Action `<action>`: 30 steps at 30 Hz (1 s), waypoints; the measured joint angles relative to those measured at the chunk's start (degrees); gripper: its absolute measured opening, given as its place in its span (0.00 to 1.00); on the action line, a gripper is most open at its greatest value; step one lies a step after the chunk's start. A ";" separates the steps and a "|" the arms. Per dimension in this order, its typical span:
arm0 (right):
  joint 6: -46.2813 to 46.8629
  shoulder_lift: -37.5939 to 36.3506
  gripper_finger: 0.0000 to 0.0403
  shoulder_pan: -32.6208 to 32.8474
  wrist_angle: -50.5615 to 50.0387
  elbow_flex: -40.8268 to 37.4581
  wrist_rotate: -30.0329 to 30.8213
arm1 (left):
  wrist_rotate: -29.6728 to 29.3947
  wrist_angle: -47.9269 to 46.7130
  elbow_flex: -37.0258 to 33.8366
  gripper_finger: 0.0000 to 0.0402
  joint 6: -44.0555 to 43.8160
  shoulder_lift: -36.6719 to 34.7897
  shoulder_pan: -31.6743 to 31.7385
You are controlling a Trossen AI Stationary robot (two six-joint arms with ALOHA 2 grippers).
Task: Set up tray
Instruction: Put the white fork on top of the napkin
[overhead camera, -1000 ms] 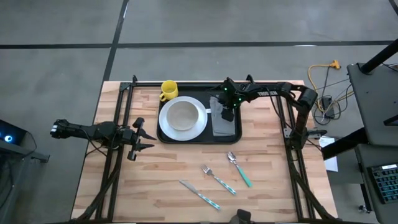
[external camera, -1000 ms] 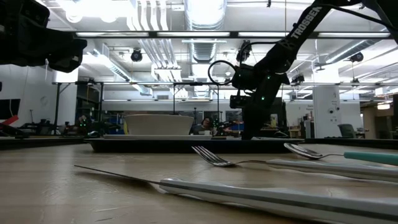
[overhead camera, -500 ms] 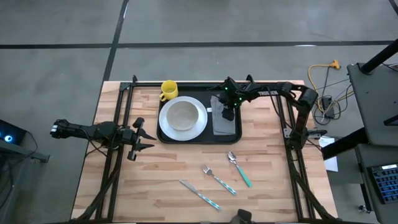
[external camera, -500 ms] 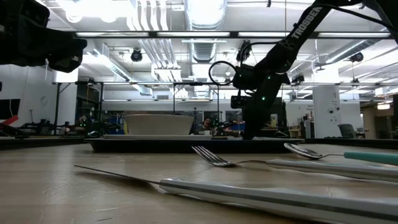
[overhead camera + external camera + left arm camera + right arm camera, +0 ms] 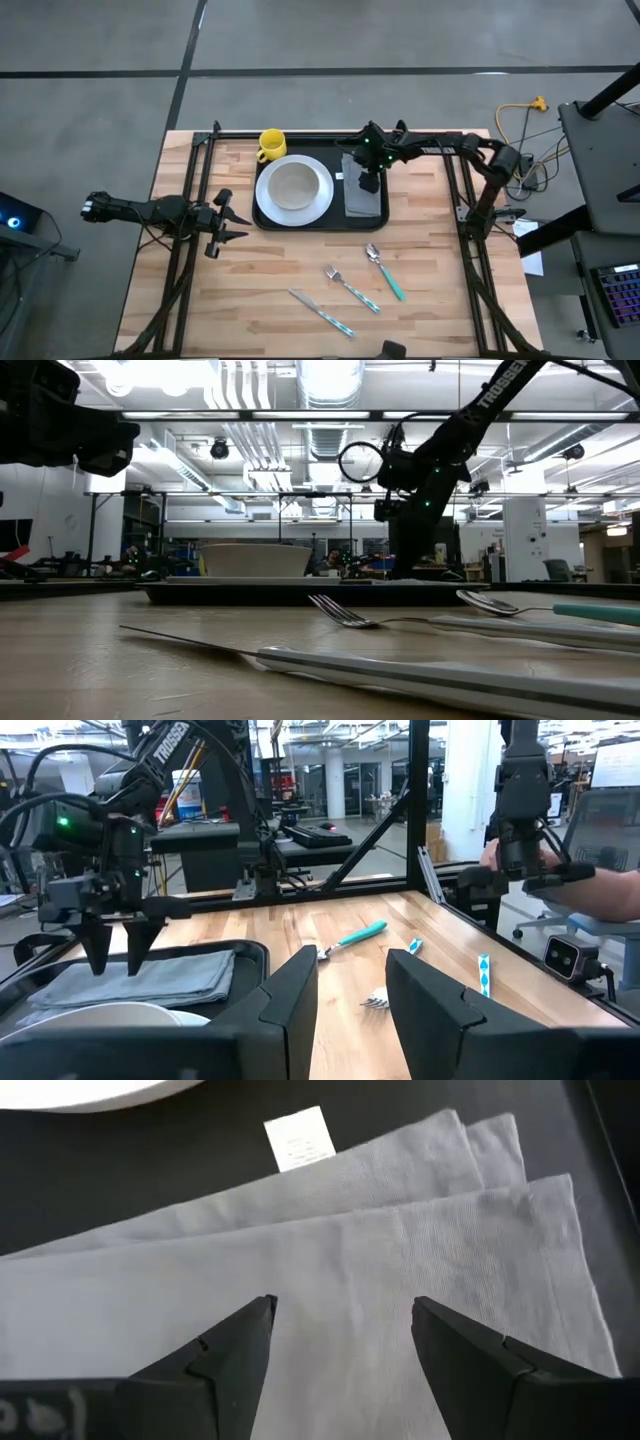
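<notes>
Right gripper (image 5: 367, 184): fingers spread wide, holding nothing, pointed down over the grey napkin (image 5: 364, 195); in the right wrist view both fingertips (image 5: 240, 1342) frame the folded cloth, with a gap showing between tips and napkin in the left wrist view. Napkin: folded in layers, small white label at one edge, lying flat in the right part of the tray (image 5: 262, 223). Tray: black, rectangular, low rim, set on the far middle of the bench (image 5: 260, 290). Plate (image 5: 294, 189): round, white, in the left part of the tray, just beside the napkin; a white bowl (image 5: 294, 183) sits on it. Mug (image 5: 270, 145): yellow, in the tray's far left corner. Spoon (image 5: 384, 271): teal handle, on the bench near of the tray, right of centre. Fork (image 5: 351, 288): just left of the spoon, lying diagonally. Knife (image 5: 321, 313): nearest the front edge, left of the fork, diagonal. The three pieces lie apart from one another and well clear of the tray. Left gripper (image 5: 229, 218): fingers apart, empty, held above the bench's left side, close to the tray's left edge, pointing toward it. Person's hand (image 5: 500, 855): seen beyond the bench in the left wrist view, at a dark device.
</notes>
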 joint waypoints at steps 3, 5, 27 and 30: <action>0.81 -0.62 0.56 0.59 -0.43 0.02 -0.05 | 0.00 -0.01 0.00 0.25 0.00 0.00 0.02; 2.21 -1.21 0.56 1.02 -0.99 0.02 -0.26 | 0.01 0.00 0.00 0.25 0.01 -0.02 0.02; 23.98 -12.03 0.56 14.08 -9.80 1.29 -0.17 | 0.00 -0.02 0.00 0.25 -0.01 -0.02 0.02; 26.51 -12.03 0.56 16.41 -9.84 1.33 -0.20 | 0.02 -0.02 0.00 0.25 -0.01 -0.02 0.00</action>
